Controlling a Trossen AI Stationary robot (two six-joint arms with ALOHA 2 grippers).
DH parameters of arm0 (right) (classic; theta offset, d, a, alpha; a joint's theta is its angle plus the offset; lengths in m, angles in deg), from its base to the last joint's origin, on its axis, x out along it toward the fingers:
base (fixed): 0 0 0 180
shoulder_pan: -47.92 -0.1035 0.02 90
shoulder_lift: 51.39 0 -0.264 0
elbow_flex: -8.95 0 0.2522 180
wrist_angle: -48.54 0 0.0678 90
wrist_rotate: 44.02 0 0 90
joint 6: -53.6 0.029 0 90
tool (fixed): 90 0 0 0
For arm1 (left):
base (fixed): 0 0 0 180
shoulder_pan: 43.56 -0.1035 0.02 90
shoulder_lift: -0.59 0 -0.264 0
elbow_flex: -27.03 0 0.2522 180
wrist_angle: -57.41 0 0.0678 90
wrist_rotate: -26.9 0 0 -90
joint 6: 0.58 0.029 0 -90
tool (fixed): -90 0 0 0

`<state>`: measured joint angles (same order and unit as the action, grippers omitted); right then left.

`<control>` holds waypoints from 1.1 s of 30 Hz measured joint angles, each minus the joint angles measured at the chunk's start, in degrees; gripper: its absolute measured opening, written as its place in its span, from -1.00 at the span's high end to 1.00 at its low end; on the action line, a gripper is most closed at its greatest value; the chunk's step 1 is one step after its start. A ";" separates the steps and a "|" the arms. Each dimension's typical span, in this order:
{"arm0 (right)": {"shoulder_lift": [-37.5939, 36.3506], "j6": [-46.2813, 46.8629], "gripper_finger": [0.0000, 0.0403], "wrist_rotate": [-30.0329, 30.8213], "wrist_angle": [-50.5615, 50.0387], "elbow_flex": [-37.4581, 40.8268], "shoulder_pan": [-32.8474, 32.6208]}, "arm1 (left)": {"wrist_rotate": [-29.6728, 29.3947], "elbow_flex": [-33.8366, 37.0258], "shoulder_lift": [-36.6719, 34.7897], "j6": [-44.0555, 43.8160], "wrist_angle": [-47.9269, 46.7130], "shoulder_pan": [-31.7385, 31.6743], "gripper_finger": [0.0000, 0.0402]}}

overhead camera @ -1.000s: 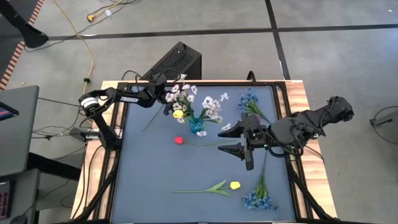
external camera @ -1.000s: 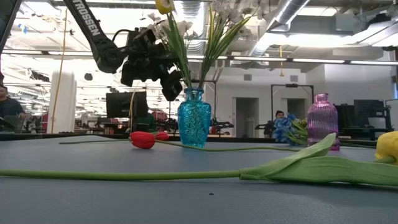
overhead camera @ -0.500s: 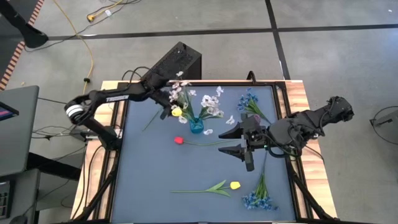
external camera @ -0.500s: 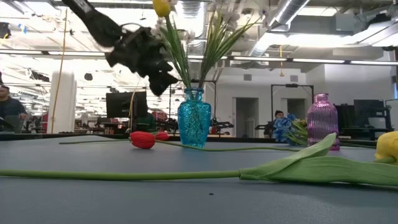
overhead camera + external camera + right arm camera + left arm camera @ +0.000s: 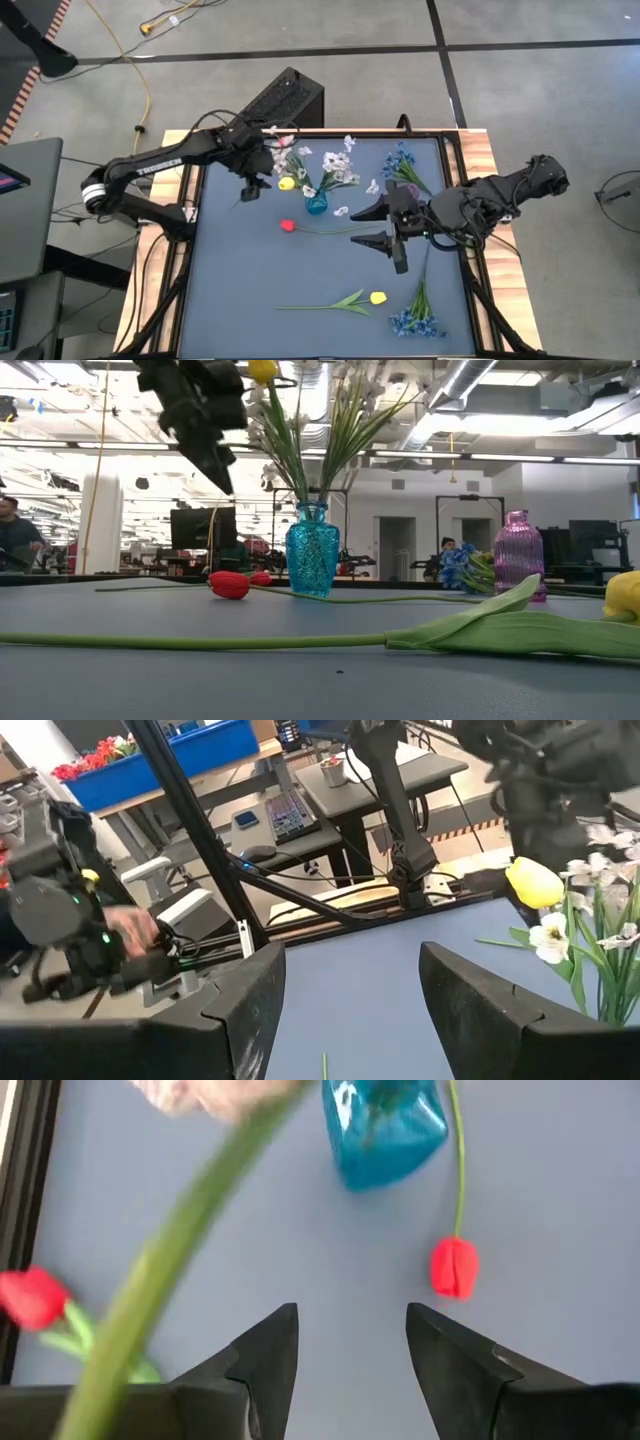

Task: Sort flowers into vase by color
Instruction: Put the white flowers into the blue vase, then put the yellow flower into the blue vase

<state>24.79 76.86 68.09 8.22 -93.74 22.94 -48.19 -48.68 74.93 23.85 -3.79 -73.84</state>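
Note:
A blue glass vase [image 5: 316, 203] [image 5: 312, 550] [image 5: 385, 1130] stands on the table, holding white blossom sprays [image 5: 338, 170] and a yellow tulip [image 5: 287, 183] [image 5: 535, 880]. My left gripper [image 5: 250, 188] [image 5: 350, 1315] is open and hangs in the air left of the vase, pointing down. A red tulip [image 5: 287, 226] [image 5: 454, 1267] lies flat, its stem running right. My right gripper [image 5: 382, 228] [image 5: 350, 955] is open high over that stem's end, one finger on each side. Also lying flat are another red tulip [image 5: 30, 1298], a yellow tulip [image 5: 377, 297] and blue sprays [image 5: 415, 320].
A purple vase [image 5: 517, 555] stands toward the far right, with blue blossoms [image 5: 400, 165] beside it. A blurred green stem [image 5: 180, 1270] crosses close in front of the left wrist camera. The raised table rim [image 5: 192, 240] borders the mat. People and desks show beyond the table.
My left gripper has drawn away from the flowers in the blue vase, going toward the table's left, and has tipped to point down. The white sprays have shifted a little in the vase. My right arm has kept still.

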 joint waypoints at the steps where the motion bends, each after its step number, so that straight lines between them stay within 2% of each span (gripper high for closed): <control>1: 0.00 -0.45 -0.28 -0.04 -0.04 0.00 -0.02 | -0.68 -0.57 -0.68 -0.57 -1.79 0.38 0.13; 5: -0.02 -1.73 -0.28 -0.09 -0.03 0.00 -0.11 | 0.02 -1.91 -3.66 -3.26 -5.74 1.95 0.13; 11: -0.02 -2.76 -0.28 -0.09 -0.01 0.00 -0.11 | -0.14 -4.59 -8.98 -8.62 -6.64 4.76 0.13; 21: -0.02 -2.74 -0.28 0.06 1.36 0.00 -0.11 | -3.28 -17.53 -13.22 -14.53 -12.45 12.90 0.13; 25: -0.02 -2.31 -0.28 0.27 1.93 0.00 -0.11 | -3.27 -21.57 -12.64 -17.03 -12.51 19.49 0.13; 30: -0.02 -0.03 -0.28 0.37 1.29 0.00 -0.35 | -3.58 -22.36 -11.82 -22.07 -10.78 30.20 0.14; 33: -0.02 0.30 -0.28 0.50 1.06 0.00 -1.03 | -6.76 -22.35 -10.16 -25.82 -10.61 38.01 0.14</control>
<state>24.77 77.15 68.59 9.28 -93.74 21.91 -54.95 -71.03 64.78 -1.97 -14.39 -35.83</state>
